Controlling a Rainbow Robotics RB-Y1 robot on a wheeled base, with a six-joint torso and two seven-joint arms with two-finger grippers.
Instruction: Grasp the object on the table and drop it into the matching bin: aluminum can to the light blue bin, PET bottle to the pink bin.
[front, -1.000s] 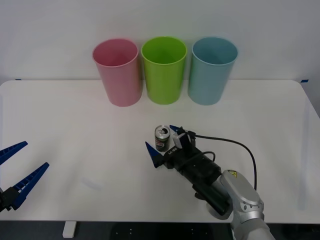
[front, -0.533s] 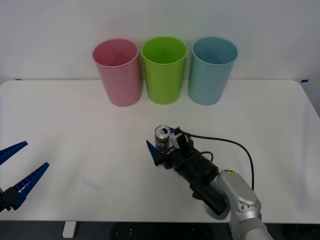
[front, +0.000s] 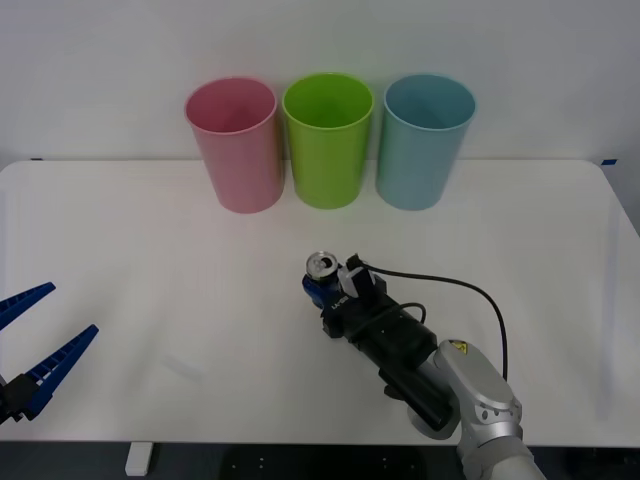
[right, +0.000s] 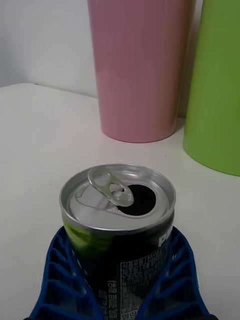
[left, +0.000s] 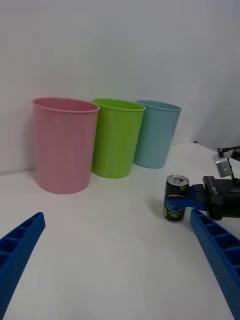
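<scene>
Right end effector (front: 320, 286) near the middle of the white surface (front: 120, 220), its blue ribbed fingers (right: 172, 280) clamped on both sides of the aluminum can (front: 322, 272). The can stands upright on the surface, silver top with pull-tab opening facing up, dark body with green-yellow label marks; seen from the left wrist, one blue finger crosses its side. Along the far edge of the surface stand three bins in a row, well apart from the can: pink bin (front: 235, 145) toward the left, lime green bin (front: 328, 140) in the centre, light blue bin (front: 425, 142) toward the right. Left end effector (front: 40, 335) waits at the near left corner, fingers spread apart and holding nothing.
</scene>
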